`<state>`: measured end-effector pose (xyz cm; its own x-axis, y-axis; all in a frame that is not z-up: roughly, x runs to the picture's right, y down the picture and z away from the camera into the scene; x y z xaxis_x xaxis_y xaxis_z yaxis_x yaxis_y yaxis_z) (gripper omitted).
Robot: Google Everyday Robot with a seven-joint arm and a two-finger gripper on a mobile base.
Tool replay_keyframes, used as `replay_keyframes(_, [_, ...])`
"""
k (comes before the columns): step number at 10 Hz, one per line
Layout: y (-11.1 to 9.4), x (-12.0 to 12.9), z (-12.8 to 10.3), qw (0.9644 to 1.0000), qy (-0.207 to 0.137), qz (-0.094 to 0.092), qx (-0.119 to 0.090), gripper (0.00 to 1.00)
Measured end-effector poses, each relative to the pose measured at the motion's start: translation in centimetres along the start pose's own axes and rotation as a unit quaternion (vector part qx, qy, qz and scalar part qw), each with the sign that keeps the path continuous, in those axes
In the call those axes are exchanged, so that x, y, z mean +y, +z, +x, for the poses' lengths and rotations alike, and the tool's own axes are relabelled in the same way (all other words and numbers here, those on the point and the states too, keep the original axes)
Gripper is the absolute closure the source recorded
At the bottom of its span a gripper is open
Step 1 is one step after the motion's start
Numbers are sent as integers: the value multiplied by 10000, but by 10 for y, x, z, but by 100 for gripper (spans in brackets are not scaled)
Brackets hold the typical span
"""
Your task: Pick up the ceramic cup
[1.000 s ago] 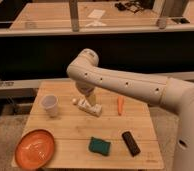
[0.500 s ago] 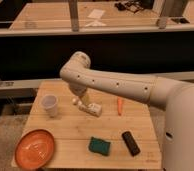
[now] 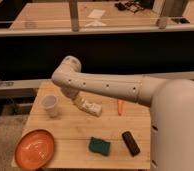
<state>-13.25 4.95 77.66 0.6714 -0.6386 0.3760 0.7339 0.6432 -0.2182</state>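
Observation:
The ceramic cup (image 3: 50, 106) is small, white and upright on the left part of the wooden table (image 3: 115, 127). My white arm reaches in from the right and bends at an elbow above the table's back edge. From there it points down to the gripper (image 3: 74, 100). The gripper hangs well above the tabletop, a short way right of the cup, and does not touch it. It is open and holds nothing. The arm covers most of the wrist.
A white rectangular carton (image 3: 91, 107) lies just right of the gripper. A small orange stick (image 3: 119, 106) lies further right. An orange plate (image 3: 35, 148) sits front left, a green sponge (image 3: 99, 146) front centre, and a dark block (image 3: 131, 143) beside it. A dark rail runs behind the table.
The arm's elbow has swung left and a little lower, bringing the gripper closer to the cup. The cup and the other objects have stayed in place.

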Motion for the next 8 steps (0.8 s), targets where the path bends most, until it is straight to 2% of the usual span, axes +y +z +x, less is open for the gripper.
replay_keyframes(8, [30, -24, -32, 9980, -574, 134, -219, 20])
